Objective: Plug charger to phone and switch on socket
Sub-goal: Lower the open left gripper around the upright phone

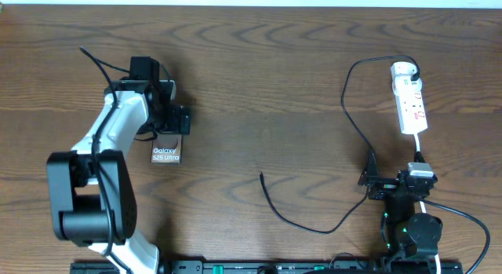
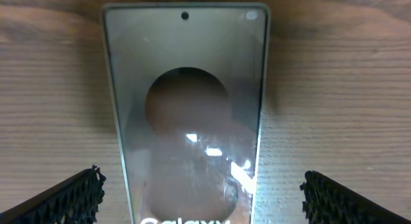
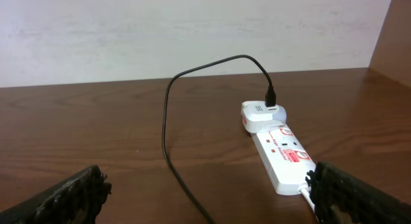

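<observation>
The phone (image 1: 166,155) lies flat on the wooden table at the left, its "Galaxy S25 Ultra" strip toward the front. In the left wrist view the phone (image 2: 186,89) fills the middle, glossy face up. My left gripper (image 1: 167,133) hovers over it, open; the left gripper (image 2: 202,179) has one finger on each side of the phone, both apart from it. The socket (image 1: 411,105) lies at the far right. The charger (image 1: 346,101) runs from a white plug (image 3: 260,115) in the socket (image 3: 282,156) to a loose tip (image 1: 261,176) mid-table. My right gripper (image 1: 375,173) is open beside the cable, and the right gripper (image 3: 207,176) holds nothing.
The socket's white cord (image 1: 420,144) runs toward the right arm's base. The charger cable (image 3: 166,134) loops across the table near the right gripper. A pale wall stands behind the table's far edge.
</observation>
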